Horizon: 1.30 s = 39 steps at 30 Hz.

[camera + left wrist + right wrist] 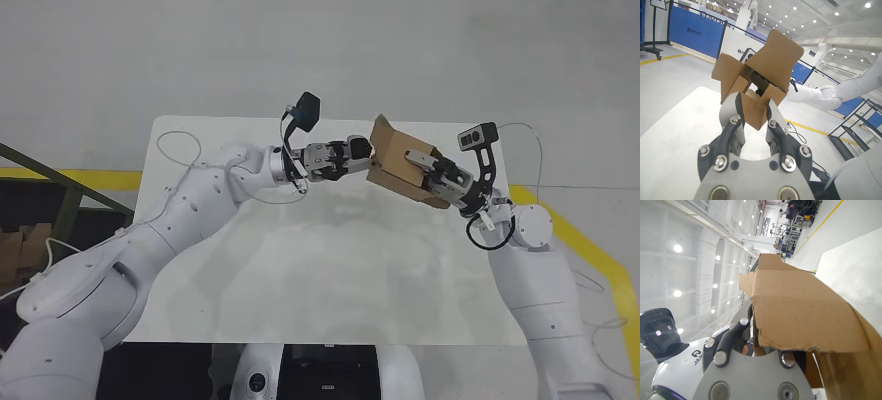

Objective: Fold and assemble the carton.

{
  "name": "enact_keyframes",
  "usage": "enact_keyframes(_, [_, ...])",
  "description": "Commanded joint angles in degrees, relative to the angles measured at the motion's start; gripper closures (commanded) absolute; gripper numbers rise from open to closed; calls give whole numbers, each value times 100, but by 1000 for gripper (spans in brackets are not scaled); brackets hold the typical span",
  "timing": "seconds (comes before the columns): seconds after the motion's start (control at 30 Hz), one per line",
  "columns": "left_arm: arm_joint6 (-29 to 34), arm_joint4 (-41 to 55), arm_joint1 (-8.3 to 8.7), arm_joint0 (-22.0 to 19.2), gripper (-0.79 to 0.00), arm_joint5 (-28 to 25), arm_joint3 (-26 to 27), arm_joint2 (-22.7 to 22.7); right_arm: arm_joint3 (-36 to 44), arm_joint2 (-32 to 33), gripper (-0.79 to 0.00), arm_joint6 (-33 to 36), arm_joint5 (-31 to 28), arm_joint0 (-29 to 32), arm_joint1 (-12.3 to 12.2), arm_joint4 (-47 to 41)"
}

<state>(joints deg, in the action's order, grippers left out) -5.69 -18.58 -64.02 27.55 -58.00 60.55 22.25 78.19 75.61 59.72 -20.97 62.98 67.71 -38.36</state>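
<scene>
You have the carton [402,160] held up in the air between both arms, off the desk [300,280]. It is above the desk's far edge, nearer the far right corner than the far left one. It lies tilted, with one end towards each arm.

Your left arm [200,205] comes in from the desk's left edge. Its jaws stand partly spread at the carton's open end, with nothing pinched between their pads.

Your right arm [530,260] comes up from the right edge. In the right wrist view a side wall of the carton [800,313] runs in between its jaws. One of them is hidden behind the cardboard, and the wall looks pinched there.

The carton is only part-formed. At the left arm's end it stands open with its flaps splayed. A tall flap [776,60] sticks out beyond the opening, and a wide flap [725,70] juts out beside it. Through that opening you look into the hollow, where a dark shape [758,81] sits. You cannot tell for certain what it is.

A yellow floor line [90,180] runs past the desk's left edge.
</scene>
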Motion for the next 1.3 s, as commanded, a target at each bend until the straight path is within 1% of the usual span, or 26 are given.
enact_keyframes(0.0, [155, 123, -29, -33, -265, 0, -15, -19, 15, 0, 0, -12, 5, 8, -1, 4])
enact_keyframes(0.2, [533, 365, -123, -106, -262, 0, -119, -27, 35, 2, 0, -22, 6, 16, -4, 25])
enact_keyframes(0.37, [712, 412, -190, -125, -271, 0, -198, 30, 31, -1, 0, -67, -1, 23, -4, 41])
enact_keyframes(0.8, [813, 111, -279, -21, -271, 0, -247, 322, 65, -27, 0, -185, -20, 44, -3, 130])
enact_keyframes(1.07, [679, 76, -292, 125, -326, 0, -274, 619, 49, 28, 0, -178, -33, 74, -13, 78])
enact_keyframes(1.13, [627, 83, -270, 168, -391, 0, -279, 730, 39, 49, 0, -158, -31, 80, -17, 59])
enact_keyframes(1.17, [604, 94, -257, 195, -520, 0, -276, 785, 34, 55, 0, -150, -33, 82, -19, 53])
enact_keyframes(1.2, [592, 89, -241, 218, -677, 0, -274, 841, 27, 59, 0, -141, -32, 84, -20, 47])
enact_keyframes(1.23, [582, 92, -226, 245, -785, 0, -271, 896, 22, 61, 0, -132, -29, 83, -21, 37])
enact_keyframes(1.27, [575, 99, -210, 271, -785, 0, -266, 950, 14, 63, 0, -127, -27, 83, -22, 36])
